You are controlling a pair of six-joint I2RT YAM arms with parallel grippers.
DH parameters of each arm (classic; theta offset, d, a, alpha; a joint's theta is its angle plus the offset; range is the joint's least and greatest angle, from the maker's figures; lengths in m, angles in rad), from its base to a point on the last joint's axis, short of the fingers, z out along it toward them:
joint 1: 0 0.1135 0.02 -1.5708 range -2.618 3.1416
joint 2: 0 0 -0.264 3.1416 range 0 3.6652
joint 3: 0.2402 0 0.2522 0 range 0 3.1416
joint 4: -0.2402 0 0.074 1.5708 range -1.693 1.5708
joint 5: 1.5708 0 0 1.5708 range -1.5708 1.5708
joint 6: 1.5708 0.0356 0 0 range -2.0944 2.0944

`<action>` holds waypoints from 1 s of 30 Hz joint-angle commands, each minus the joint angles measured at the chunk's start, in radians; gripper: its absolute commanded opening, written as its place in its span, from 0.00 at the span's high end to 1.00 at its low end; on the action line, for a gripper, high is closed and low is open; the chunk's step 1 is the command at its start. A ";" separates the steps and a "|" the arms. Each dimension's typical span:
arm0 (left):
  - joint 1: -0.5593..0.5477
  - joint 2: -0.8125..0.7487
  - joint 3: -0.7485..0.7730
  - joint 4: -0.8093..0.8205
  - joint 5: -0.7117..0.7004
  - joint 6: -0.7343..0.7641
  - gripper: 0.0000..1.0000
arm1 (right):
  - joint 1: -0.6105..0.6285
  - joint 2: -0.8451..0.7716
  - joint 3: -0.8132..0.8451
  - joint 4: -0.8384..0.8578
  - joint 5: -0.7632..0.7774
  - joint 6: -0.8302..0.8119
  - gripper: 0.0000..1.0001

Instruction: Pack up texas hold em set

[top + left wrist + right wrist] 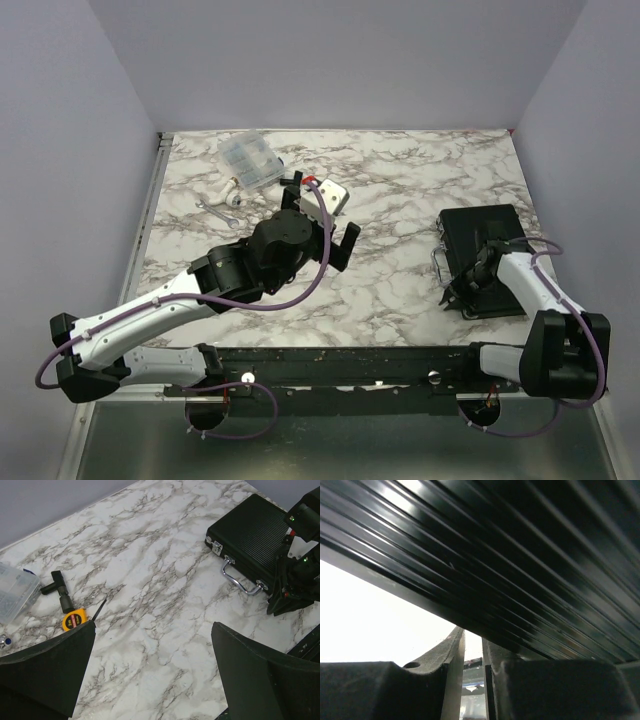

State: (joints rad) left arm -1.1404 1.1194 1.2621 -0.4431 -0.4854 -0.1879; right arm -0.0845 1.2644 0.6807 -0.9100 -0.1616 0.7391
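The right tool (473,640) has its two fingers nearly together. Only a thin slit shows between them, and I cannot tell whether they pinch anything. Hard against it, filling the wrist view above the fingers, runs the ribbed black shell of the briefcase (490,235), which lies flat with its lid down. The tool sits at the case's near corner on the handle side. From there the chrome handle (240,577) and a latch (216,547) line the edge that faces the middle of the surface (400,200). On the case's other side the surface's edge and the wall are near, so room there is tight.

The left tool (320,220) hangs with its fingers spread wide, holding nothing, over bare marble. Between it and the case's handle edge lies a broad open stretch. On the side away from the case a yellow tape measure (73,619) lies just past one fingertip, with a black T-shaped key (57,587) beyond it. Farther out is a clear compartment box (15,595), toward the surface's far corner.
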 commanded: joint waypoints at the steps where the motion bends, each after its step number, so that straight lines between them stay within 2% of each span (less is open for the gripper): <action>1: 0.006 -0.027 0.028 -0.002 0.039 -0.012 0.02 | -0.011 -0.049 -0.030 0.048 0.264 0.060 0.78; 6: 0.007 -0.034 0.033 -0.009 0.057 -0.027 0.02 | -0.009 -0.049 -0.037 0.076 0.410 0.142 0.78; 10: 0.010 -0.050 0.033 -0.008 0.064 -0.030 0.02 | -0.009 -0.002 -0.062 0.155 0.509 0.204 0.83; 17: 0.012 -0.074 0.030 -0.004 0.063 -0.031 0.02 | 0.015 0.046 -0.104 0.216 0.585 0.305 0.89; 20: 0.013 -0.081 0.030 -0.002 0.062 -0.030 0.01 | 0.026 0.008 -0.089 0.234 0.581 0.292 0.90; 23: 0.015 -0.088 0.027 0.001 0.059 -0.027 0.02 | 0.055 -0.086 -0.046 0.283 0.482 0.215 0.90; 25: 0.015 -0.087 0.028 0.001 0.059 -0.027 0.02 | 0.065 -0.149 -0.022 0.379 0.373 0.117 0.85; 27: 0.017 -0.084 0.030 -0.002 0.060 -0.026 0.01 | 0.066 -0.171 0.021 0.441 0.284 0.042 0.70; 30: 0.020 -0.087 0.030 -0.003 0.062 -0.027 0.02 | 0.066 -0.140 0.100 0.499 0.238 -0.052 0.54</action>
State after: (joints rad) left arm -1.1275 1.0481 1.2659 -0.4515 -0.4412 -0.2104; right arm -0.0254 1.1126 0.6880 -0.5938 0.1699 0.8448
